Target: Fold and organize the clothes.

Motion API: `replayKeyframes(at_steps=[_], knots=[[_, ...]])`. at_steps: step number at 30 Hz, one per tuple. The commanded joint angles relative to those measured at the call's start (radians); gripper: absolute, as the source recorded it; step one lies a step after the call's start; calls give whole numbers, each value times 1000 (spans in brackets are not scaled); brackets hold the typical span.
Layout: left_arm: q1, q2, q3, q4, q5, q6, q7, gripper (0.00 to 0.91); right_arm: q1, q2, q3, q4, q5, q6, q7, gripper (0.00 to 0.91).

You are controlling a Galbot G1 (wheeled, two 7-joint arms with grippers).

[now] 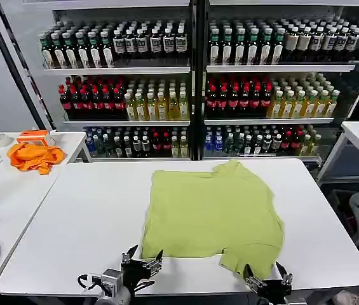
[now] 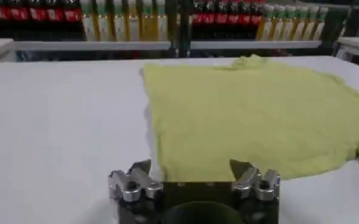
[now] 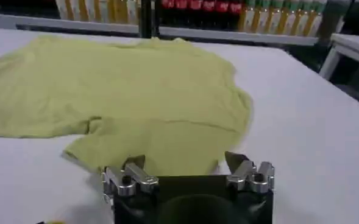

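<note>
The head view looks forward and down from above across the white table [image 1: 71,216] toward the bottle shelves [image 1: 192,70]. Each wrist view sits low behind its own gripper, facing those shelves. All three share the yellow-green T-shirt [image 1: 211,210].

No text, brand or number can be read anywhere. The bottles [image 1: 166,41] on the shelves [image 1: 125,70] carry labels, but they are too small to make out any lettering. The T-shirt [image 1: 214,210] on the desk [image 1: 71,229] is plain, with no print or tag showing.
</note>
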Motion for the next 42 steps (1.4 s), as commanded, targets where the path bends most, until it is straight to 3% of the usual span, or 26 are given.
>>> replayKeyframes(at_steps=[1, 8, 19, 22, 24, 42], knots=[[-14, 4, 9, 27, -26, 24, 6, 20, -13, 3, -4, -4, 36, -28, 7, 0], [-13, 3, 9, 35, -39, 31, 9, 20, -20, 18, -2, 23, 120, -72, 19, 0], [-11, 4, 7, 24, -66, 22, 25, 20, -22, 22, 0, 32, 114, -43, 18, 0], [1, 10, 5, 5, -60, 15, 47, 20, -24, 28, 11, 48, 32, 2, 4, 0], [10, 9, 0, -13, -61, 14, 47, 20, -30, 26, 17, 75, 25, 7, -7, 0], [153, 42, -80, -250, -62, -4, 45, 20, -96, -38, 132, 267, 92, 9, -35, 0]])
